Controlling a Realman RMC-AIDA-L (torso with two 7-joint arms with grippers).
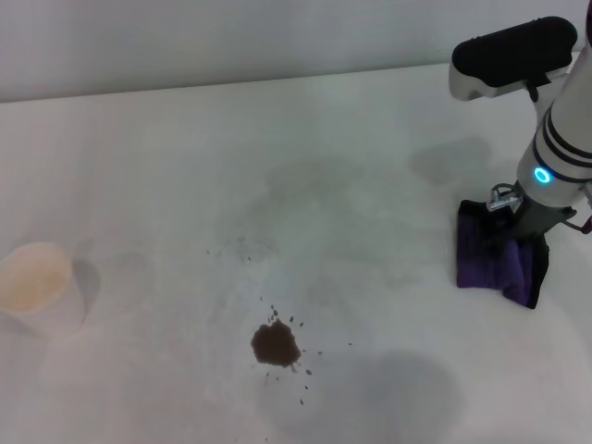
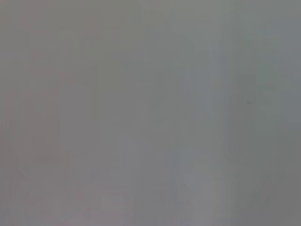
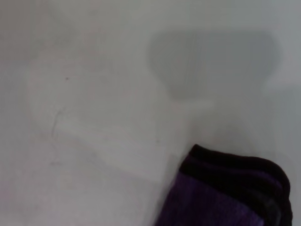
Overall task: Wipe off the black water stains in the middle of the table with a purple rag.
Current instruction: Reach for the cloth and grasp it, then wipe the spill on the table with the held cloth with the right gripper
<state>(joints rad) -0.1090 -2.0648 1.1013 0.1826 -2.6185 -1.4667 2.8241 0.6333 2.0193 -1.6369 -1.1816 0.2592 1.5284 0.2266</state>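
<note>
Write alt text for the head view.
The right gripper is down on a purple rag at the right side of a white table. A dark stain sits untouched near the front middle, and a white paper cup stands far left.

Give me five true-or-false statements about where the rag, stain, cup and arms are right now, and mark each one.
1. The purple rag covers the black water stains. False: it lies apart, to the stains' right.
2. The right gripper is at the rag. True.
3. A paper cup stands at the left of the table. True.
4. The stain is already wiped away. False: the blotch and specks remain.
5. The left arm reaches toward the stain. False: no left arm shows in the head view.
</note>
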